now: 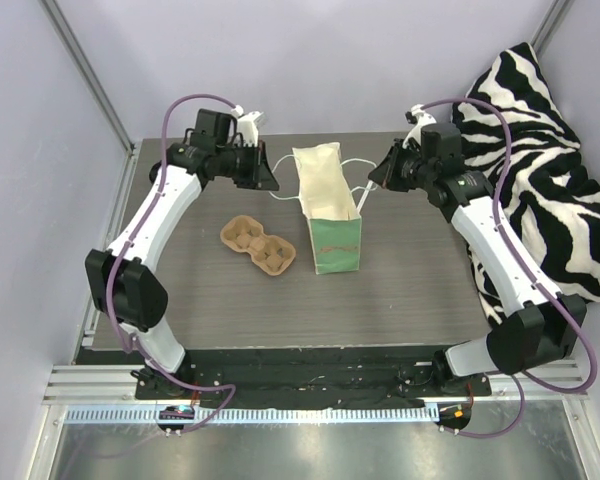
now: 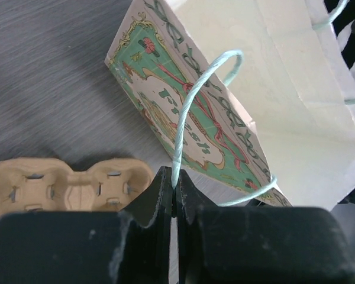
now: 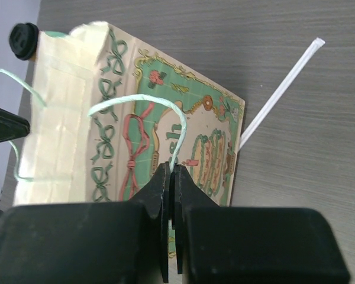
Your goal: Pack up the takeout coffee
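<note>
My left gripper (image 2: 174, 189) pinches one pale string handle (image 2: 192, 100) of the mint-green paper bag (image 1: 335, 245), and my right gripper (image 3: 173, 177) pinches the other handle (image 3: 136, 100). I judge the tan paper takeout coffee not yet packed; a round black lid (image 3: 22, 40), perhaps its own, shows beyond the bag.

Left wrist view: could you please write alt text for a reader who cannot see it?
The left tool is shut on a pale string handle of a green-printed paper bag on a dark table. A brown pulp cup carrier lies empty at lower left.
</note>
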`<state>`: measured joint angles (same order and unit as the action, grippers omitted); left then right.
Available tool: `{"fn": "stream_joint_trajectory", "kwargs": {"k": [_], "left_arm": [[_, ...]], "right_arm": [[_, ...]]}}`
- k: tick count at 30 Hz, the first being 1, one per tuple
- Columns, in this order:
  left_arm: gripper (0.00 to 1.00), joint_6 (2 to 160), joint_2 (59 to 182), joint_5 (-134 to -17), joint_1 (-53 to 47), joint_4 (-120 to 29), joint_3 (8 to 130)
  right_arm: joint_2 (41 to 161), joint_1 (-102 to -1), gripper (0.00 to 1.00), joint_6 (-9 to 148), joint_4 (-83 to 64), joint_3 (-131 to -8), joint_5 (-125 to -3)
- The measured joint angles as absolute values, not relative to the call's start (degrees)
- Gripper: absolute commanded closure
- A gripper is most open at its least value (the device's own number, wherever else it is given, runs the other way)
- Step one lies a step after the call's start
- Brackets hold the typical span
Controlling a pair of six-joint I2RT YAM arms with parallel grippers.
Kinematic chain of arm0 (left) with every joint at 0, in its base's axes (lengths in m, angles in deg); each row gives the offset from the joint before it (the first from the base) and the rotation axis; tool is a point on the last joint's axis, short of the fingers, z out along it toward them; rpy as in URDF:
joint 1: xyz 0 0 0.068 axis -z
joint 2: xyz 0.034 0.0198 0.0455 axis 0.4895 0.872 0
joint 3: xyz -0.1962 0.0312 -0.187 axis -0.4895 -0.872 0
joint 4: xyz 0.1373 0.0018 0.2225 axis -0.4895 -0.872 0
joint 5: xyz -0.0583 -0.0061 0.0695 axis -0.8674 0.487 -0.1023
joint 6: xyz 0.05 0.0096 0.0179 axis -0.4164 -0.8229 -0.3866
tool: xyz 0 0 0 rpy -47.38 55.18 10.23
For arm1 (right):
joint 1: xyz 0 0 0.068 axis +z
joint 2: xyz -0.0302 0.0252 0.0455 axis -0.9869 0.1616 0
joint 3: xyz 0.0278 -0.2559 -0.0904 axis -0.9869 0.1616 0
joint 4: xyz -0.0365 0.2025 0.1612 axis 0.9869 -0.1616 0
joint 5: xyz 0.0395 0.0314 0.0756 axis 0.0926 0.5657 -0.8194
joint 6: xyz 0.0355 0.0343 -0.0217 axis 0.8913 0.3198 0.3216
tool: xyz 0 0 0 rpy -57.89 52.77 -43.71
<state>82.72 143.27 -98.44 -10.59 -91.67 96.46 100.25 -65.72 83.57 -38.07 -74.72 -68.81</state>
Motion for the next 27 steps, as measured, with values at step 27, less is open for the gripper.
{"fn": "stream_joint_trajectory", "kwargs": {"k": [27], "left_arm": [[0.92,90.1,154.0,-106.3,-6.3,-86.6,93.7]], "right_arm": [[105.3,-66.7,0.99,83.5,-37.8,-70.2,-72.6]]}}
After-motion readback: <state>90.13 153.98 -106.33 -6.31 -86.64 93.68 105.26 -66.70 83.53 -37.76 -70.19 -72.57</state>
